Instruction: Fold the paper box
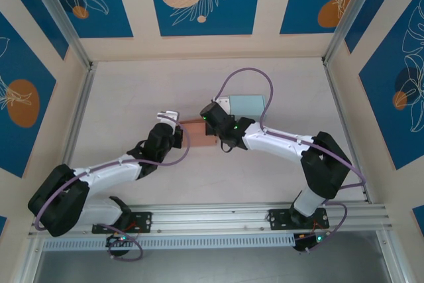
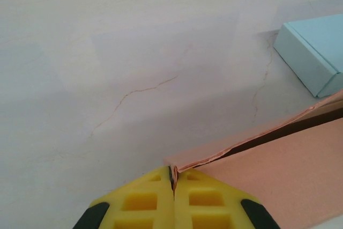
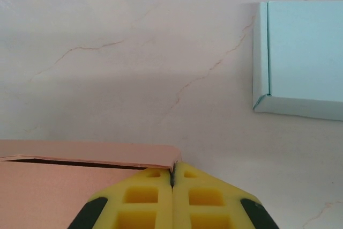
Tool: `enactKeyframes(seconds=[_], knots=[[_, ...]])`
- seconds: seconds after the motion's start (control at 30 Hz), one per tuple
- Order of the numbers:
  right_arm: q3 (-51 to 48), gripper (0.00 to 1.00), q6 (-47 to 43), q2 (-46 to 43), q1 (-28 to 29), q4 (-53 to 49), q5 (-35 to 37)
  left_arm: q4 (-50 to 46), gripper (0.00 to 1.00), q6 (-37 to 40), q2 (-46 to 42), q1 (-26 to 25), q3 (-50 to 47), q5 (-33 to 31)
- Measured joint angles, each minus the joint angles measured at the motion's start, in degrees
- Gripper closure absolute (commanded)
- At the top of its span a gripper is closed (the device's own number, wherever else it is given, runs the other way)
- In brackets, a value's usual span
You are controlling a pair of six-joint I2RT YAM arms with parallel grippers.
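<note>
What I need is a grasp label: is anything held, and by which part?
Left gripper and right gripper each pinch a flap corner of the pink box.

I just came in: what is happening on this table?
Two arms are working on a pink paper box on the table. The left gripper and the right gripper are both shut, each with its fingertips at a corner of the box's top flap. A dark gap shows under the flap, so it is not fully down. A light blue box lies apart.
</note>
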Motion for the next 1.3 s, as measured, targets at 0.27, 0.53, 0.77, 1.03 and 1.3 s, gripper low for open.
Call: enactKeyframes(seconds=[0.27, 0.53, 0.77, 1.03, 1.3], knots=[[-4.6, 1.00, 0.2, -1.0, 1.3, 5.4, 1.3, 0.1, 1.00, -0.2, 0.3, -0.1, -0.4, -0.7], [-9.2, 1.00, -0.1, -3.7, 2.1, 10.1, 1.5, 1.6, 1.00, -0.2, 0.3, -0.2, -1.2, -0.6], [-13.9, 1.00, -3.2, -5.3, 4.3, 15.9, 4.9, 5.6, 0.99, -0.1, 0.1, -0.3, -3.2, 0.1], [-19.8, 1.00, -5.9, -6.6, 7.1, 24.2, 9.5, 5.7, 0.57, 1.2, -4.3, -0.3, -6.4, 4.9], [-20.2, 1.00, -7.9, -4.8, 10.0, 28.7, 11.6, -1.0, 0.24, 0.2, -15.1, -1.0, -8.1, 10.6]])
